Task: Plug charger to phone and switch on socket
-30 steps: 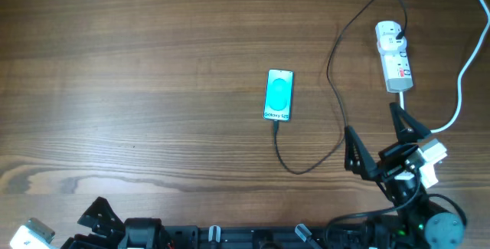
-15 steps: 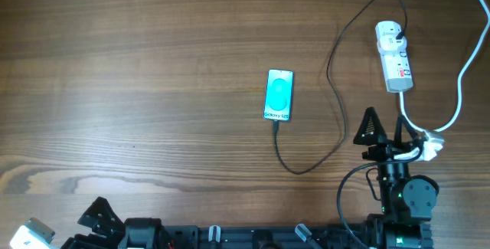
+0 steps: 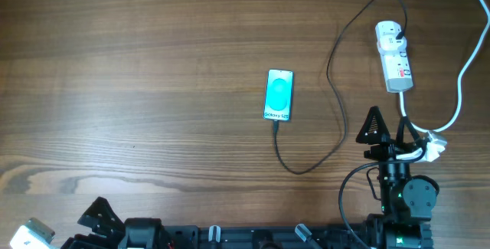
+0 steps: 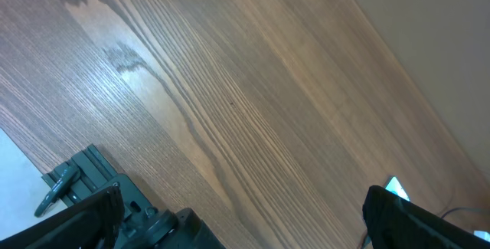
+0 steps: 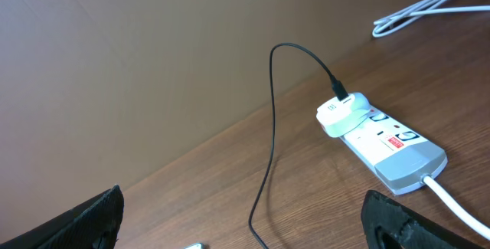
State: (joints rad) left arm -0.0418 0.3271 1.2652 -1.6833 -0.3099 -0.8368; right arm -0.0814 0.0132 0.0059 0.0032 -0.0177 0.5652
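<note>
The phone [image 3: 279, 94] lies flat mid-table, turquoise screen up. The charger's thin black cable [image 3: 334, 65] runs from the phone's near end in a loop to a white adapter [image 5: 342, 115] plugged into the socket strip [image 3: 393, 59], which also shows in the right wrist view [image 5: 387, 140]. My right gripper [image 3: 388, 129] is open and empty, hovering just short of the strip's near end and over its white cord; its fingers frame the right wrist view [image 5: 241, 207]. My left gripper [image 4: 241, 203] is open and empty at the front left edge [image 3: 99, 218].
The strip's thick white cord [image 3: 458, 88] curves from the near end of the strip to the far right corner, where it lies in loops [image 5: 429, 8]. A brown wall stands behind the table. Black mounts line the front edge [image 3: 230, 237].
My right arm has swung from a slanted pose to pointing straight at the strip, with the gripper shifting toward the strip's cord end. In the last half second it barely moved. Phone and cable unchanged.
</note>
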